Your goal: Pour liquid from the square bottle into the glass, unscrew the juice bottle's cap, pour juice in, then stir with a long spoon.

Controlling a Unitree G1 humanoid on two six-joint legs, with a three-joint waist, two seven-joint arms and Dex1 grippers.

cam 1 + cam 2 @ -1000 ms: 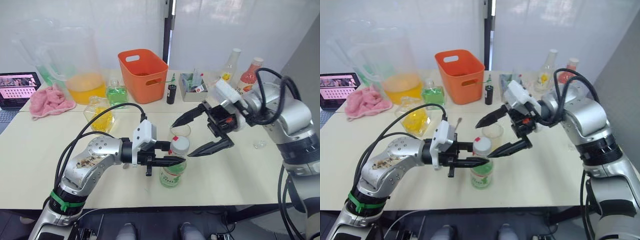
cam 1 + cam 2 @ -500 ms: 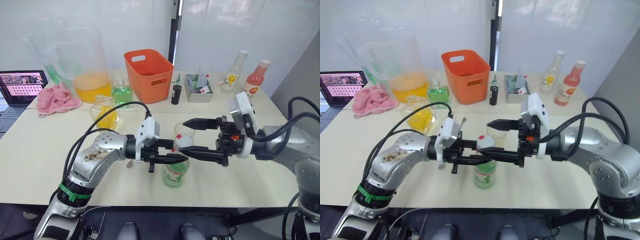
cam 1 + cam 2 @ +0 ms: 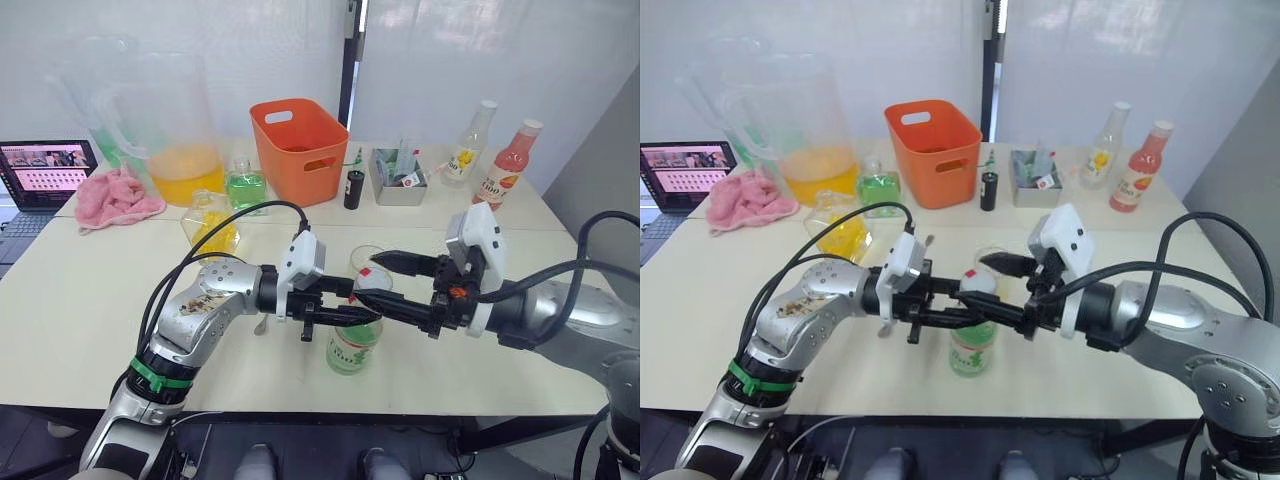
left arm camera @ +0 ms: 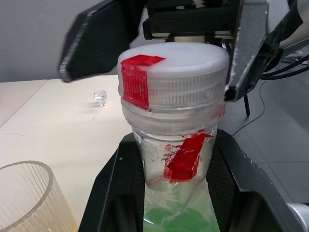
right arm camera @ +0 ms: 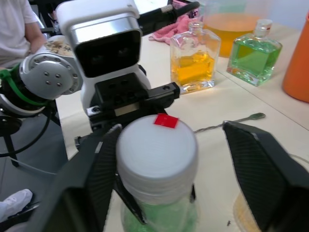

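The juice bottle (image 3: 350, 345), green liquid under a white cap (image 3: 977, 282), stands at the table's front middle. My left gripper (image 3: 360, 312) is shut on its neck just under the cap. My right gripper (image 3: 368, 278) is open, one finger (image 5: 91, 164) against the cap and the other finger (image 5: 260, 159) apart from it. The ribbed glass (image 3: 366, 260) stands right behind the bottle. A square bottle (image 3: 208, 225) with yellow liquid is to the left, a green one (image 3: 244, 188) behind it. The long spoon (image 5: 231, 122) lies on the table between them and the glass.
At the back stand an orange basket (image 3: 293, 150), a large pitcher (image 3: 165, 130) of orange liquid, a pink cloth (image 3: 115, 195), a laptop (image 3: 40, 170), a grey tray (image 3: 395, 180) and two tall bottles (image 3: 470, 140). A small clear stopper (image 4: 100, 96) lies on the table. A person (image 5: 19, 24) sits nearby.
My right gripper has turned almost in place until its open fingers straddle the bottle's cap. The left gripper has kept its hold on the bottle.
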